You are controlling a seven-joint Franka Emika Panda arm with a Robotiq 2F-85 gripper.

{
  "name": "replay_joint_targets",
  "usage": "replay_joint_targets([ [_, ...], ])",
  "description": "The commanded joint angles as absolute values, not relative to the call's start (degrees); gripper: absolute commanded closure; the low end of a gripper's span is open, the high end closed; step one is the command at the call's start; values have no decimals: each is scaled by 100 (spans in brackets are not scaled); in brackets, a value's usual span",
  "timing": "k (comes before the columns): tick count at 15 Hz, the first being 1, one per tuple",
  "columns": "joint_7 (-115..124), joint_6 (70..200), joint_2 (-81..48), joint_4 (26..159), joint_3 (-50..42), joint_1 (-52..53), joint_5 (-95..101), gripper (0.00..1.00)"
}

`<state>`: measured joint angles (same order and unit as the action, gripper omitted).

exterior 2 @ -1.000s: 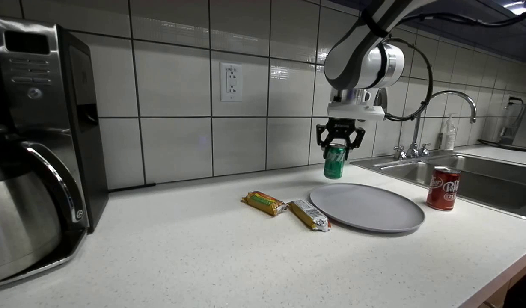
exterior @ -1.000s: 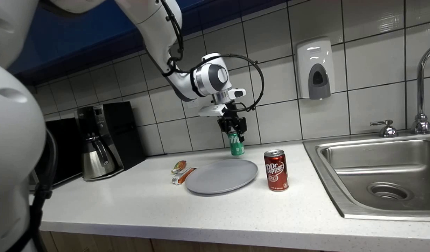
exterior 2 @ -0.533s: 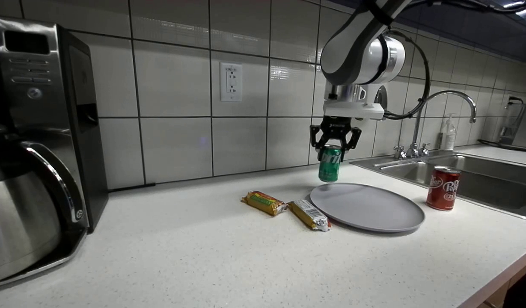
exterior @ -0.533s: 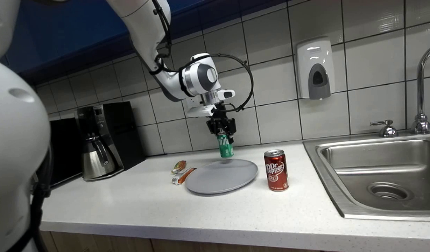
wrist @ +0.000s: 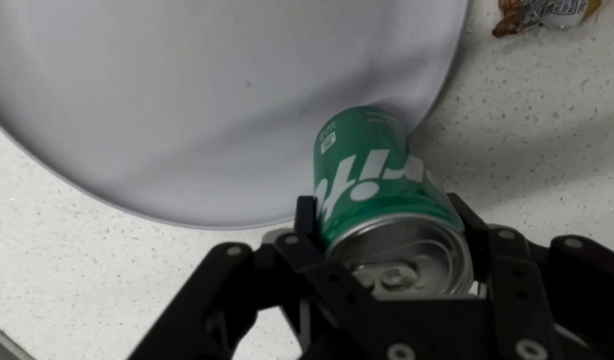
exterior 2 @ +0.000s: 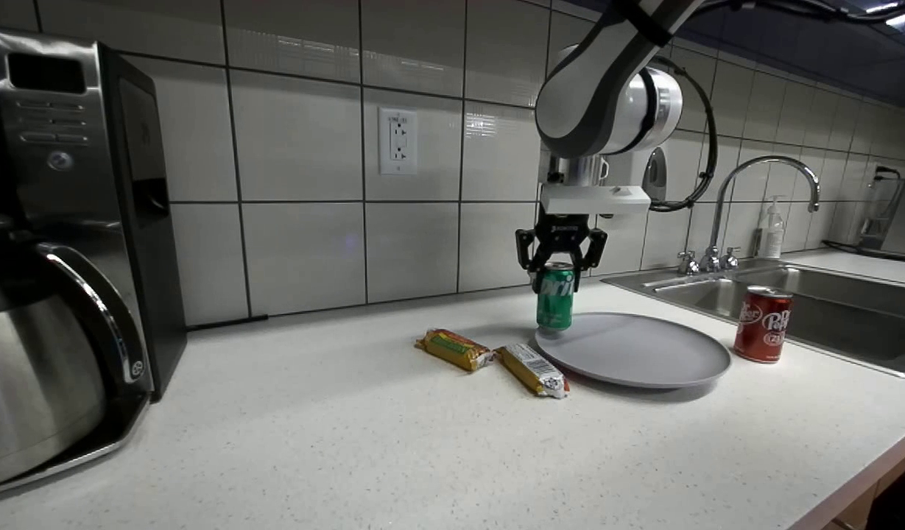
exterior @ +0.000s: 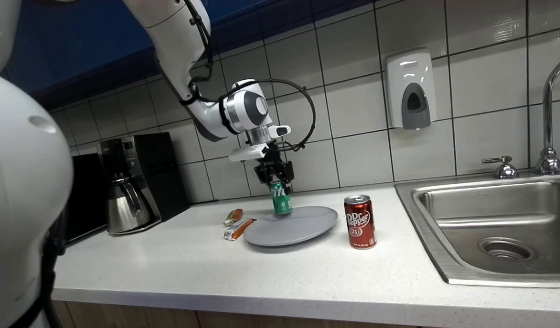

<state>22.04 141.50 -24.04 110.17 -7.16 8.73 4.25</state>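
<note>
My gripper (exterior: 280,187) is shut on a small green Sprite can (exterior: 282,206), gripped near its top, as the other exterior view also shows the gripper (exterior 2: 557,285) and the can (exterior 2: 554,313). In the wrist view the fingers (wrist: 306,217) stand on both sides of the can (wrist: 359,135). The can is about upright. Its base meets the inner rim of the round grey plate (exterior 2: 636,353) on the wall side. The plate tilts slightly, with its near edge lifted off the counter. A red Dr Pepper can (exterior: 359,223) stands upright beside the plate.
Two wrapped bars, one yellow (exterior 2: 454,349) and one with a white label (exterior 2: 532,369), lie beside the plate. A coffee maker (exterior: 143,177), a steel sink (exterior: 512,223) with a faucet (exterior: 549,136), and a tiled wall (exterior 2: 297,250) surround the counter.
My gripper has carried the green can toward the coffee maker side and down onto the plate's rim. The plate's near edge has risen slightly. The Dr Pepper can and bars have not moved.
</note>
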Motion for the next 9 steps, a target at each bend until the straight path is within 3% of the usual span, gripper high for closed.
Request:
replay_joint_targets([
  [1,2321,14185,-2259,11201,-646,937,660,62],
  [9,2316,14502,-2083,11455,-625,948,664,62],
])
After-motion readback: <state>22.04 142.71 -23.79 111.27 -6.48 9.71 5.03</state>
